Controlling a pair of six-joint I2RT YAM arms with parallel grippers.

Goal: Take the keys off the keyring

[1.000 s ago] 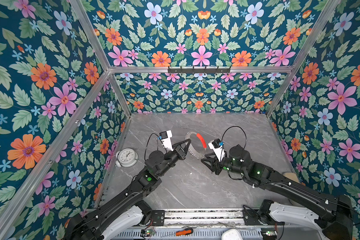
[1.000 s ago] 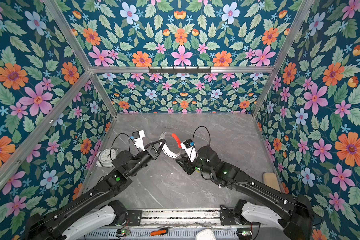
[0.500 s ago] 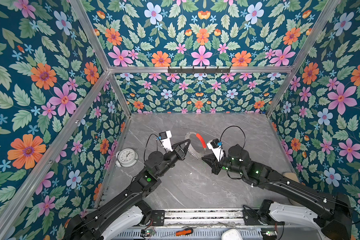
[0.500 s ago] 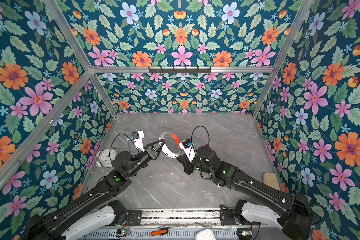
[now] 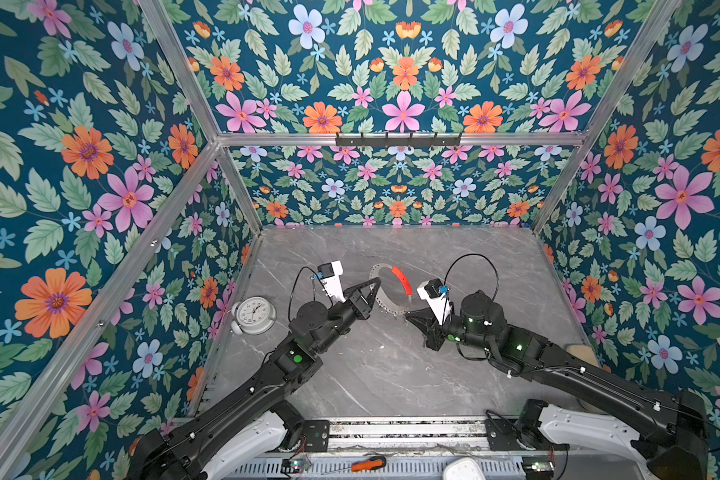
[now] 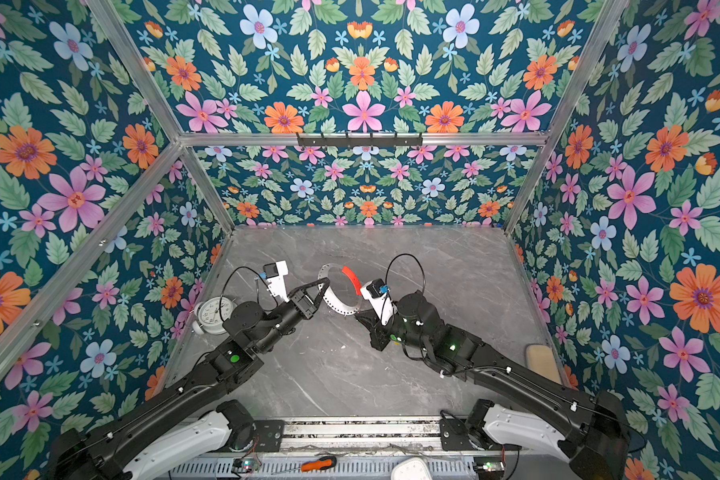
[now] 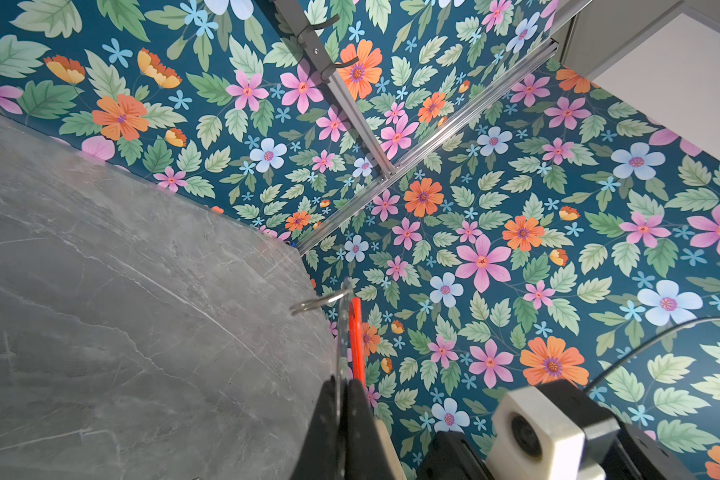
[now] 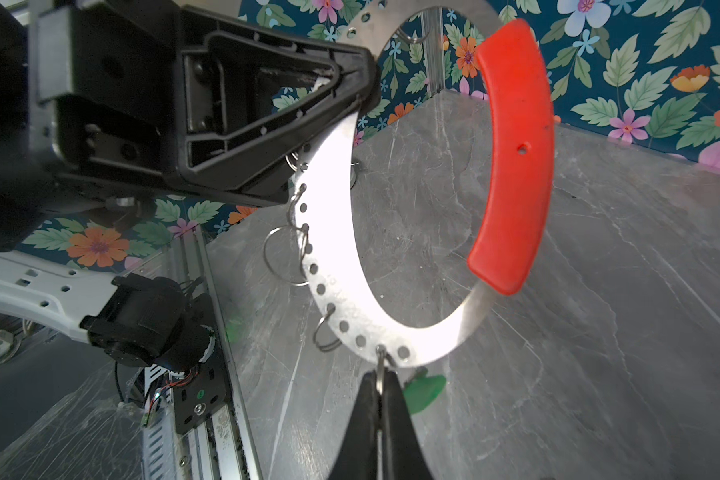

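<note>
In both top views the keys are too small to make out; only the right wrist view shows a green tag [image 8: 422, 392], half hidden behind the right gripper [image 8: 378, 384], whose jaws pinch a wire ring [image 8: 380, 360] at lower centre. At upper left there, the left gripper [image 8: 362, 93] clamps the keyring [image 8: 329, 241], mid-frame above the table [image 5: 391, 374] in both top views.

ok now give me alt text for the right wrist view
The right tool is shut on a small wire ring hanging from the rim of the keyring, a flat holed metal hoop with a red section. The left tool clamps another part of the hoop above the grey table; a green tag shows beside the right tool.
</note>
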